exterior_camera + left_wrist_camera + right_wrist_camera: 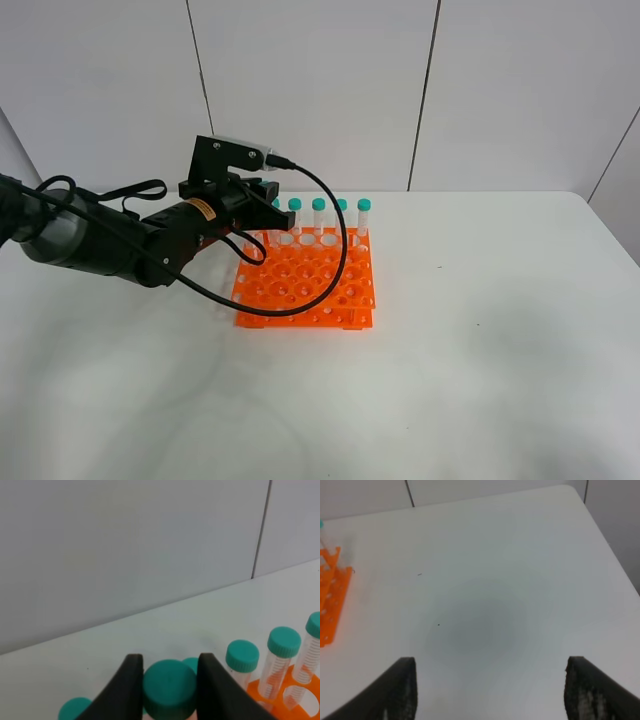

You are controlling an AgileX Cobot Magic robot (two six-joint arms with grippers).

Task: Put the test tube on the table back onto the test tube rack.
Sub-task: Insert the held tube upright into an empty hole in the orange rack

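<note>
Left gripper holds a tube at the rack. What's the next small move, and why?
Probably lower the left gripper a little to seat the tube. It is shut on the teal cap of the test tube at the back-left corner of the test tube rack, and that cap looks higher than the caps of the seated tubes beside it. Its lower end is hidden, so seating is uncertain.

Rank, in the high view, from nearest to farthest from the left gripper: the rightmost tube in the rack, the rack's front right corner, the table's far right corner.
1. Rightmost tube, back row, right of the left gripper.
2. Rack's front right corner, camera side.
3. Table's far right corner, by the wall.
</note>
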